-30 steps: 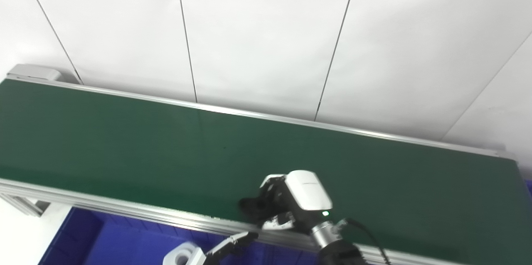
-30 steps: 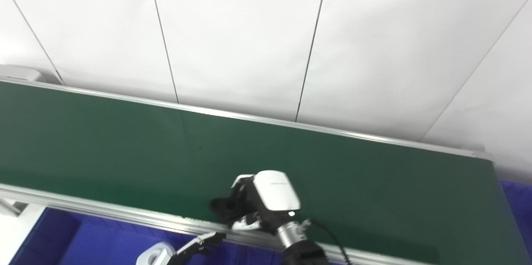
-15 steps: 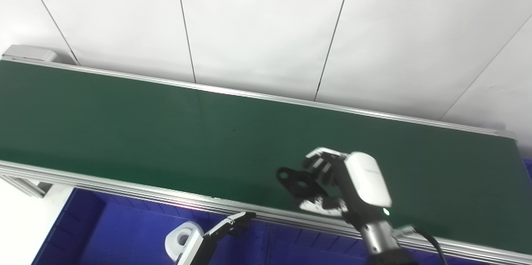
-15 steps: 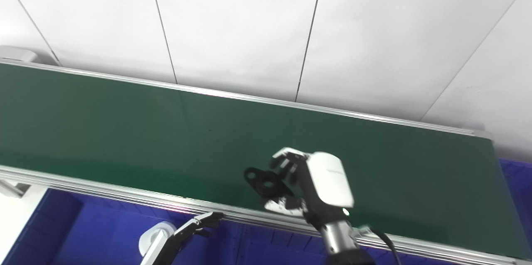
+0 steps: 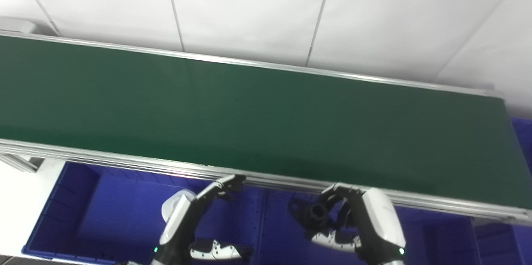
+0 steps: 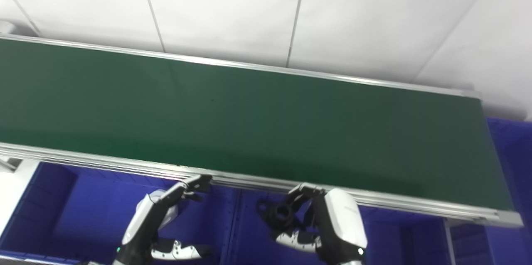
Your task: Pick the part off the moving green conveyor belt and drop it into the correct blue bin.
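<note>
My right hand (image 5: 353, 225) is shut on a black part (image 5: 312, 214) with a round hole, also seen in the right eye view (image 6: 279, 214). It holds the part above a blue bin (image 5: 282, 231), just in front of the near rail of the green conveyor belt (image 5: 249, 119). My left hand (image 5: 195, 223) is open and empty, fingers apart, above the left blue bin (image 5: 104, 211). Nothing lies on the belt.
The belt's aluminium near rail (image 5: 266, 180) runs across in front of the bins. A divider wall (image 5: 261, 223) separates the left bin from the middle one. More blue bins show at the right (image 6: 511, 161). A white panelled wall stands behind the belt.
My right hand has carried the black part off the belt, back over the near rail, down above the blue bin. The camera has tilted down, showing more of the bins and the left hand.
</note>
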You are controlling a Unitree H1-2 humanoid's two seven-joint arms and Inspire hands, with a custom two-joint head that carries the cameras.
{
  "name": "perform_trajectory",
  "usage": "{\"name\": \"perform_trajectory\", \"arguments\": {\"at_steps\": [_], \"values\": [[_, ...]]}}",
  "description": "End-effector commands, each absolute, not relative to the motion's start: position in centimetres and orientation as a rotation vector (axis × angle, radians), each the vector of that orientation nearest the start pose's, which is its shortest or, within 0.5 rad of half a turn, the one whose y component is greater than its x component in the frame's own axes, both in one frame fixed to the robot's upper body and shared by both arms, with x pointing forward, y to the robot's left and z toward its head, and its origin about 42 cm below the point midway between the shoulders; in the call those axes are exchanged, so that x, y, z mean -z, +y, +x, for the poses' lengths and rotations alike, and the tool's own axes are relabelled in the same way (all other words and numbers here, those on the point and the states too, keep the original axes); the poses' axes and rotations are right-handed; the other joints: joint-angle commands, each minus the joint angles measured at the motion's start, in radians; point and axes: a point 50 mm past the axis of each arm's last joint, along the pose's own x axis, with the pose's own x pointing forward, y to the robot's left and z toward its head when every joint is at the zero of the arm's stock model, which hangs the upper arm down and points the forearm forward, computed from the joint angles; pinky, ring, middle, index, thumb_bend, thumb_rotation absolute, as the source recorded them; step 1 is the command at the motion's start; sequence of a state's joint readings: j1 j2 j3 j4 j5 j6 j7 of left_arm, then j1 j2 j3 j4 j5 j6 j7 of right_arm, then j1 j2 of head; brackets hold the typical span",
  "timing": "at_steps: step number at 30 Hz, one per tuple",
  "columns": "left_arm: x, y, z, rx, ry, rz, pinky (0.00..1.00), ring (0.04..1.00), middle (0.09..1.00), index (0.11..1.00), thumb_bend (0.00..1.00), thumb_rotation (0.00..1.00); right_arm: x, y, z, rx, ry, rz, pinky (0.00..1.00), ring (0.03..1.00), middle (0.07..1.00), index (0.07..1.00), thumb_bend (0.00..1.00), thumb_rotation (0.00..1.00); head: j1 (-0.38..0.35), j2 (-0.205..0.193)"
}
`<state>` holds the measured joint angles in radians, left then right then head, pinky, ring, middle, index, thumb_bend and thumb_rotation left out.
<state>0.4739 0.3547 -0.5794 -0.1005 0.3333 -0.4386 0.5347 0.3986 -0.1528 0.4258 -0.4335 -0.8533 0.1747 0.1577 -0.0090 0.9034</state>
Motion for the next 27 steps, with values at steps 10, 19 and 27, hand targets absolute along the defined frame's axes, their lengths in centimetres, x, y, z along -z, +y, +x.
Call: {"name": "perform_trajectory", "arguments": {"at_steps": [10,19,27], "values": [[-7.1,21.5,7.5,0.16,-0.167,0.261,0.59,0.708,0.778,0.792,0.73,0.38,-9.1,-14.8,13.6,-0.491,0.264,-0.952,0.23,0.316,0.477,0.491,0.52,0.0,-0.043,0.028],[-7.1,21.4,7.5,0.155,-0.166,0.261,0.6,0.716,0.777,0.788,0.72,0.37,-8.4,-13.9,14.5,-0.672,0.452,-1.08,0.69,0.772,0.818,0.824,0.55,0.58,-0.045,0.025],[-7.0,21.2,7.4,0.16,-0.165,0.259,0.6,0.717,0.783,0.789,0.73,0.41,-10.9,-14.3,13.0,-0.536,0.318,-1.144,1.0,0.999,0.952,0.905,0.62,0.65,-0.036,0.017]]}}
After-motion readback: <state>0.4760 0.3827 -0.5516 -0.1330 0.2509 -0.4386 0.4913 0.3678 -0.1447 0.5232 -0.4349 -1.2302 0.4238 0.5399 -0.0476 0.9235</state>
